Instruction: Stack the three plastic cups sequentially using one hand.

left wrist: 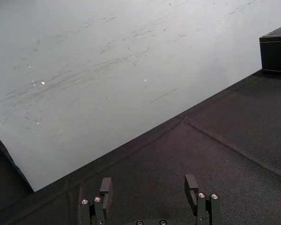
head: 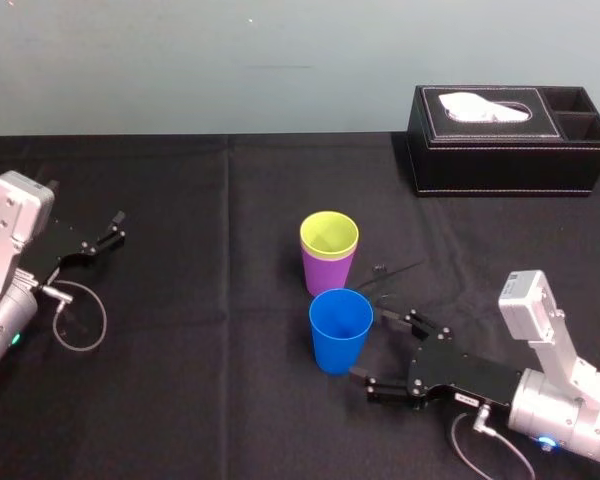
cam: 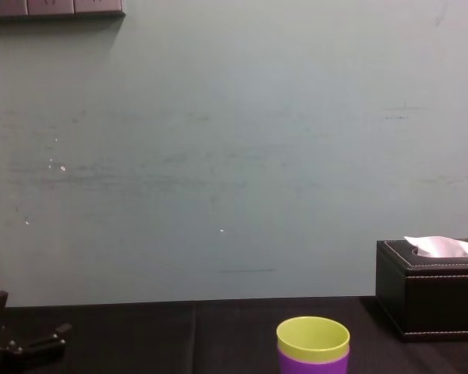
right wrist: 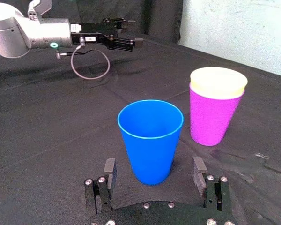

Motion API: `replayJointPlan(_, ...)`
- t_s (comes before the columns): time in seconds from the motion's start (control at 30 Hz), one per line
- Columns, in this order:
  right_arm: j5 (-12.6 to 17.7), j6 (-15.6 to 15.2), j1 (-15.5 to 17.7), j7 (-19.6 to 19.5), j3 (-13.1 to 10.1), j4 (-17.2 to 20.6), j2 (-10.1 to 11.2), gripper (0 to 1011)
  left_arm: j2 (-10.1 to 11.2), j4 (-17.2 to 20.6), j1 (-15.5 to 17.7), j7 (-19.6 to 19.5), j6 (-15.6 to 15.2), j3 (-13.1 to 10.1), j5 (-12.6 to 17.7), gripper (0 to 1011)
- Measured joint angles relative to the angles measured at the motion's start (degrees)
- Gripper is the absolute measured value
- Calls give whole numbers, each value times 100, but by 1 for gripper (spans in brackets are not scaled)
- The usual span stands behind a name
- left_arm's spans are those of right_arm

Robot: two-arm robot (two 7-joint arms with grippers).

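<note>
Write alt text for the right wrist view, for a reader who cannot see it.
The open black two-finger right gripper faces an upright blue tapered plastic cup on the black tablecloth, its fingers apart on either side and not gripping. Beyond stands a yellow-green plastic cup nested in a purple plastic cup; the left gripper rests far off.

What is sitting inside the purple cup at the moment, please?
The yellow-green cup is nested in the purple cup. Its rim and empty inside show above the purple edge; its lower body is covered by the purple wall.
</note>
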State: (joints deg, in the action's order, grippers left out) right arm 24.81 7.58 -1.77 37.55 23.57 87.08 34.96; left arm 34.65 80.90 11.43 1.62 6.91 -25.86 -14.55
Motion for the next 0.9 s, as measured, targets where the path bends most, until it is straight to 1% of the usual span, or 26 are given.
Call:
replayJointPlan(0.37,9,97,-205,67,160,-219,-198,1003,0,0,0,0,0,0,0,1011)
replayJointPlan(0.9,-16,138,-555,124,382,-439,-443,1003,0,0,1,0,0,0,0,1011)
